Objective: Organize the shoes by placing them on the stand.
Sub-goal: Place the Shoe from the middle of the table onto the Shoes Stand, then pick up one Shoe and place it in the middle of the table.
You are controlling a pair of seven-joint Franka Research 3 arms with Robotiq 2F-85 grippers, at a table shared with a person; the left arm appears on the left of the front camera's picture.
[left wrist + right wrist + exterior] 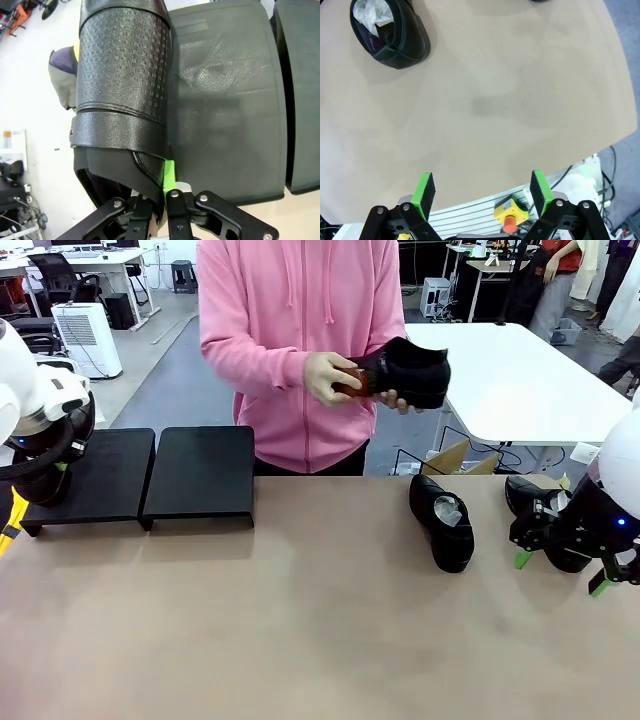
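Observation:
My left gripper [159, 185] is shut on the rim of a black textured shoe [122, 75], which lies over the left edge of the stand [225, 110]. From the front, that gripper [48, 478] sits at the outer end of the stand's left unit [110, 470]. A person holds another black shoe [415, 370] in one hand above the table's far edge. A glossy shoe [440, 520] with white paper stuffing lies on the table at the right. Beyond my open right gripper [561, 573] lies one more shoe [525, 492]. In the right wrist view the open gripper [482, 192] hangs above the table's edge, with a stuffed shoe [390, 35] far ahead.
The stand's right unit [200, 475] has a bare top. The person also grips a small brown brush [350, 383] against the held shoe. A cardboard box [455, 458] pokes up behind the far edge. A yellow stop button [510, 215] sits below the table edge.

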